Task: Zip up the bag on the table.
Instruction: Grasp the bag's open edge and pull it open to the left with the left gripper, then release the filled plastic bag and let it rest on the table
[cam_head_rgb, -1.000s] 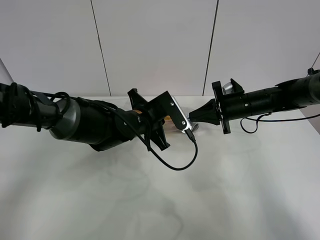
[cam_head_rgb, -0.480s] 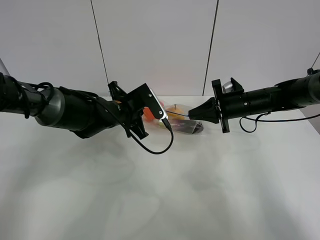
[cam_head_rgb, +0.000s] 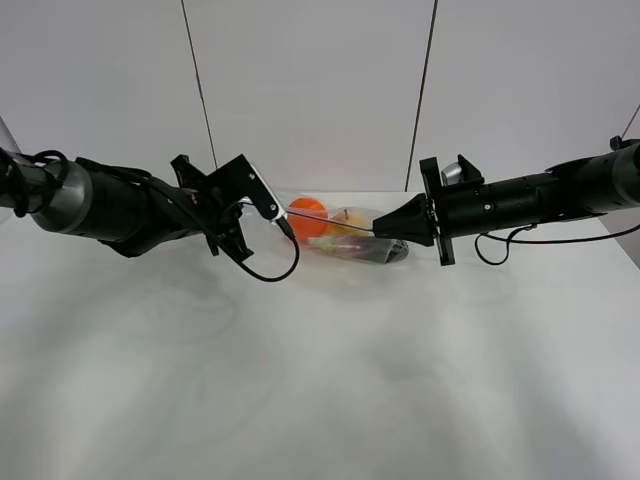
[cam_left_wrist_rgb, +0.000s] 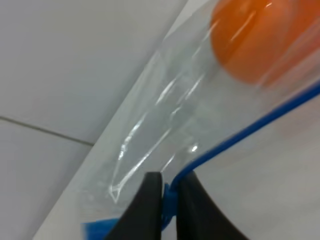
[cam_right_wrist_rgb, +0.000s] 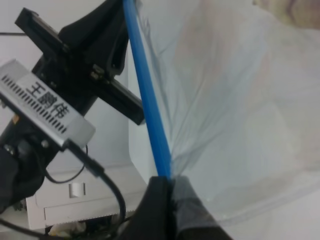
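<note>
Pinching blue zipper strip (cam_left_wrist_rgb: 250, 127): left tool (cam_left_wrist_rgb: 167, 192), right tool (cam_right_wrist_rgb: 170, 187) | bag (cam_head_rgb: 355, 245) clear, crinkly

The right gripper (cam_right_wrist_rgb: 168, 186) has its two dark fingers pressed together on the blue zipper strip (cam_right_wrist_rgb: 148, 95) of the bag (cam_right_wrist_rgb: 235, 110). From that pinch the strip runs taut and straight to the left gripper (cam_right_wrist_rgb: 112, 30), where it passes out of view. Clear, creased plastic spreads beside the strip. A silver labelled box (cam_right_wrist_rgb: 42, 107) with a black cable (cam_right_wrist_rgb: 107, 185) sits on the left arm, just beside its gripper.
</note>
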